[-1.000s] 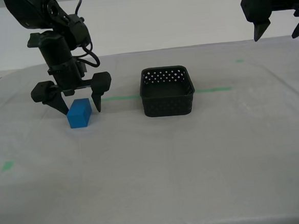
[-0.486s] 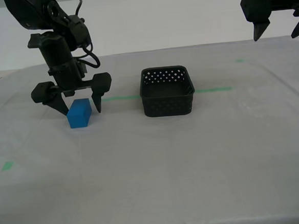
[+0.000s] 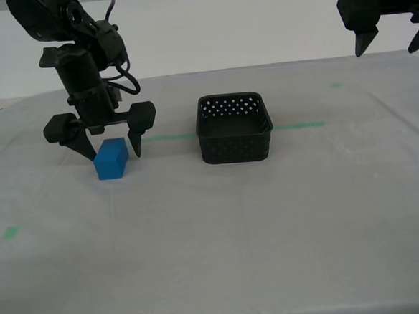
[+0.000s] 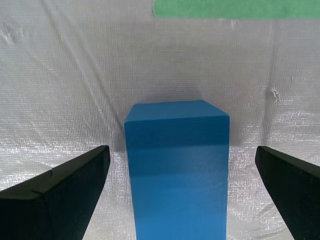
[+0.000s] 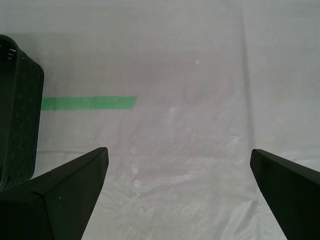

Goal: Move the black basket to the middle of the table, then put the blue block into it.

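The blue block (image 3: 111, 159) stands on the table (image 3: 215, 235) at the exterior view's left. My second gripper (image 3: 108, 151) is open just above and behind it, one finger on each side, not touching. In the second wrist view the block (image 4: 177, 170) sits between the two spread fingers (image 4: 55, 190). The black basket (image 3: 234, 126) stands empty near the table's middle on the green tape line. My first gripper (image 3: 392, 40) is open and empty, held high at the exterior view's top right. The first wrist view shows the basket's wall (image 5: 17, 115) at one edge.
A green tape line (image 3: 301, 126) runs across the table under the basket. Small green tape bits lie at the exterior view's left (image 3: 10, 232) and at the far right (image 3: 335, 86). The table's near half is bare cloth.
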You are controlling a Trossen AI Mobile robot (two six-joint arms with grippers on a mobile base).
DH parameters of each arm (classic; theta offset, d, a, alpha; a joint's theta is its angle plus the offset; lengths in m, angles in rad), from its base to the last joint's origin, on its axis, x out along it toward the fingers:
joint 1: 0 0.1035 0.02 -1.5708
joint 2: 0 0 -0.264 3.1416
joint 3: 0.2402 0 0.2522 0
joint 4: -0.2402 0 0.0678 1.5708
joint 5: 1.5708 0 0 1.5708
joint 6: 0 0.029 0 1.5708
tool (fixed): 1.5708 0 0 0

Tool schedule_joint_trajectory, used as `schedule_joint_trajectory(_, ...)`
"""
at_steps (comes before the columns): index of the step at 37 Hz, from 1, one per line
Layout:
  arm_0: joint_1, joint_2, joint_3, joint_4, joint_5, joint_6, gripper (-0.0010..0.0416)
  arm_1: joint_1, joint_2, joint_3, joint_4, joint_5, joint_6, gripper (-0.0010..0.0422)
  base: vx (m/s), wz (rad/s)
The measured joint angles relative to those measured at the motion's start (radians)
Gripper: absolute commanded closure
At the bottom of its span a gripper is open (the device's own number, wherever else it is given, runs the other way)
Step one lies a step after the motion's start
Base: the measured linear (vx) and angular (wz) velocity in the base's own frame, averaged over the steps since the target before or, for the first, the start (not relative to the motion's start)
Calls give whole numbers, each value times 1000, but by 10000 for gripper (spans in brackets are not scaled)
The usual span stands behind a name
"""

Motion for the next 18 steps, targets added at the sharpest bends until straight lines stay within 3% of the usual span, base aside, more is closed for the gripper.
schedule_joint_trajectory(8,-1,0,0,1,0,0,7,0,0,0,2,0,-1,68,0,0)
schedule_joint_trajectory(18,-1,0,0,3,0,0,7,0,0,0,2,0,-33,204,0,0)
